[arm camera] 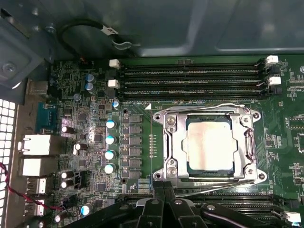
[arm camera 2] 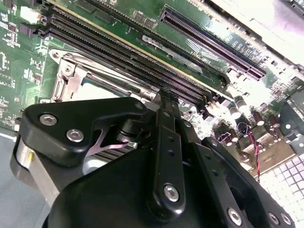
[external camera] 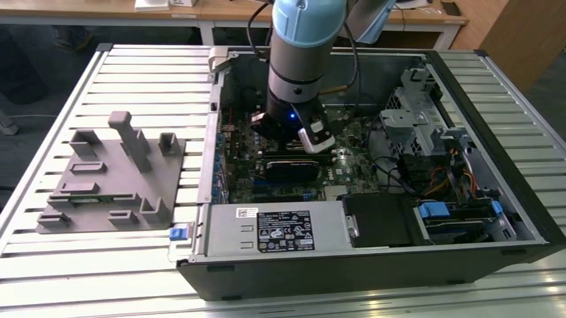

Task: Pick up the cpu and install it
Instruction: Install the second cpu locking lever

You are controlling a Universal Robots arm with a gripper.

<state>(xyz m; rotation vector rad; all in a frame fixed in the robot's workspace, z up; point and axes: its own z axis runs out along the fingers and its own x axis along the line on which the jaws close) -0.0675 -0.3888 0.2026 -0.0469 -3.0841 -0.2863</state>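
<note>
Gripper: hangs low inside the open computer case, just over the green board; in the first wrist view the two black fingers lie side by side, tips together, with nothing between them, at the socket's near edge

Gripper body: in the second wrist view the black linkage stands right in front of the socket, tips close above its frame; whether they touch the metal I cannot tell

Chip: sits flat in the socket on the board, pale silvery top up, square with the frame around it; not held

Socket frame: the metal frame surrounds the chip on all sides, with a thin wire lever lying along the edge nearest the fingers

How the chip will handle: I judge it light, stiff and thin, with a smooth metal lid that gives pads little bite; the underside and the socket contacts are likely delicate, so tilt or sideways scraping is the risk

Where to take hold: two opposite side edges of the lid, kept level; the frame leaves little room beside those edges

Memory slots: four long dark slots run along the board just beyond the socket's far edge

Case: lies open on the slatted table, the arm reaching down into its middle

Grey fixture: on the table near its edge at the exterior view's left, well apart from the case's inside
</note>
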